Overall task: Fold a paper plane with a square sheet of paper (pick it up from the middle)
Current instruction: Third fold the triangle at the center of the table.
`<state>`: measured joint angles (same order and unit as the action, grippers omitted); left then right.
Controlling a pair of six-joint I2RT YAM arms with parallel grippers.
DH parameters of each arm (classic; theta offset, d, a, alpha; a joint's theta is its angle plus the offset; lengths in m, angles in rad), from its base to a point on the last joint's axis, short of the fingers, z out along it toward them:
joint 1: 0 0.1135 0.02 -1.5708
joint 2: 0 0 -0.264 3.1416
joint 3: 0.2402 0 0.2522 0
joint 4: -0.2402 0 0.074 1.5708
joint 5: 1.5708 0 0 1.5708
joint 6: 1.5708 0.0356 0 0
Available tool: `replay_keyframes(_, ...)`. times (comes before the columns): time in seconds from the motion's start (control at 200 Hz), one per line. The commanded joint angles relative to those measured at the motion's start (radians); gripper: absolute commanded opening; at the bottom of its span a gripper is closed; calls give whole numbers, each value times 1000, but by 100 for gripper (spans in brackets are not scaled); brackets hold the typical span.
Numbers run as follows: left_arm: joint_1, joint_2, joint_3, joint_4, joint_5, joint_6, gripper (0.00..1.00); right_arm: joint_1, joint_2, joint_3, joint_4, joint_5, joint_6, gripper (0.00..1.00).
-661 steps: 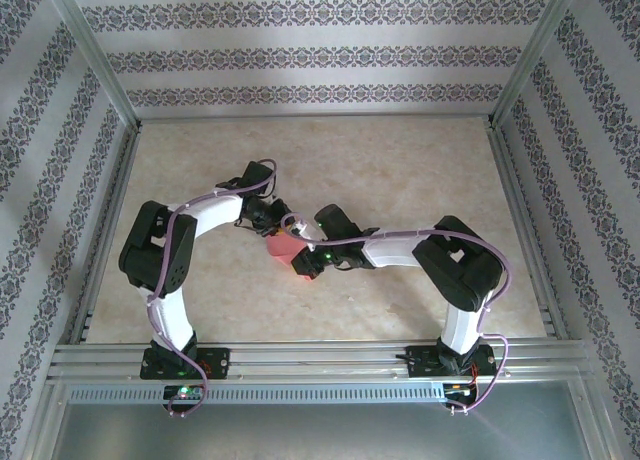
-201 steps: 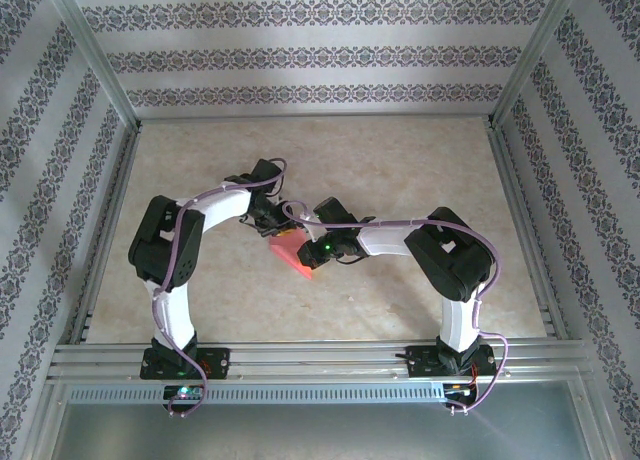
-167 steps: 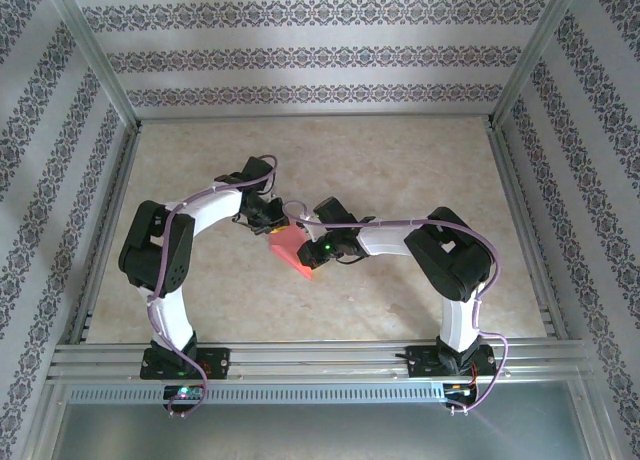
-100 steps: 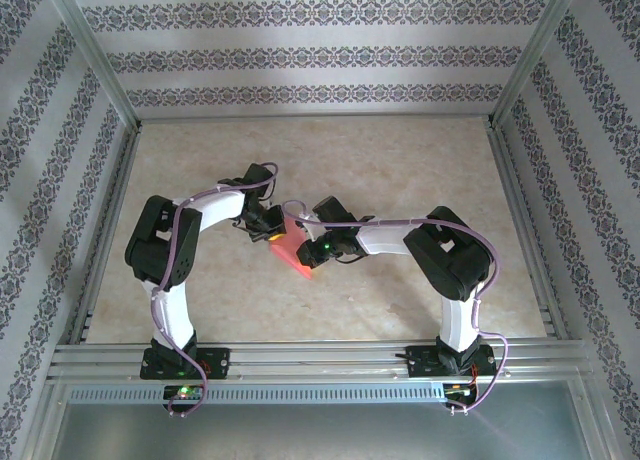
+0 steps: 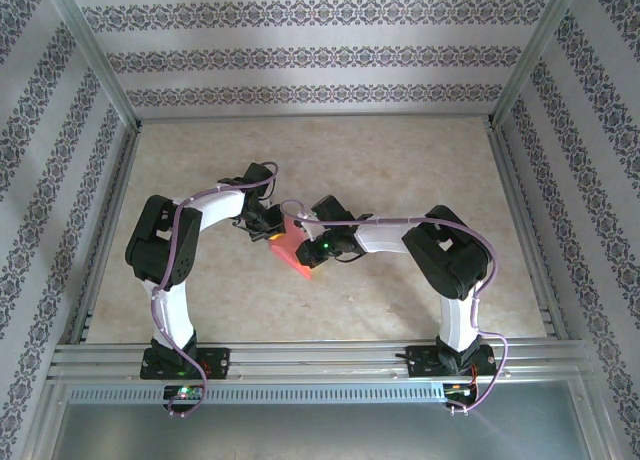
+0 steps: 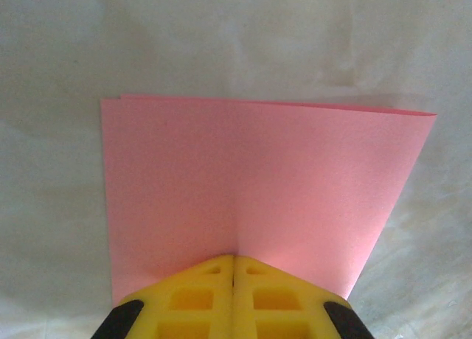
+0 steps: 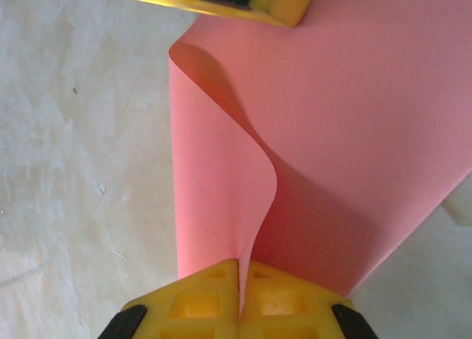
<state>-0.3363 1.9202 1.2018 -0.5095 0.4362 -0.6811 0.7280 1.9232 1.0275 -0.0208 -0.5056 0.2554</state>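
A pale beige, marbled tabletop [image 5: 400, 150] fills the middle of the top view. It is closed in on three sides by walls papered in white with horizontal bands of dark floral ornament: the back wall [image 5: 320, 75] across the upper frame, and the side walls at the left [image 5: 35, 180] and right [image 5: 600, 180] edges. Slanting aluminium posts [image 5: 90, 50] mark the two far corners. Silver rails [image 5: 320, 360] run across the lower frame, with a perforated metal strip [image 5: 320, 392] and a plain grey panel [image 5: 320, 430] beneath. The light is soft and even, and shadows on the tabletop are faint.
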Motion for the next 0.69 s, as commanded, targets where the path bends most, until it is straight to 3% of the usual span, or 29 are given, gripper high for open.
replay_keyframes(0.0, 5, 36, 11, -40, -19, 23, 5, -10, 27, 21, -27, -1, -22, 5)
replay_keyframes(0.22, 12, -63, 1, -39, -56, 1, 8, -11, 34, 19, -41, 13, -15, 5)
replay_keyframes(0.36, 20, -203, -95, 24, -106, -93, 11, -11, 36, 18, -50, 20, -8, 5)
replay_keyframes(0.435, 7, -266, -186, 115, -85, -164, 14, -12, 34, 19, -56, 28, -5, 5)
replay_keyframes(0.69, -67, -370, -390, 417, -22, -390, 13, -19, 52, 39, -92, 23, 25, 5)
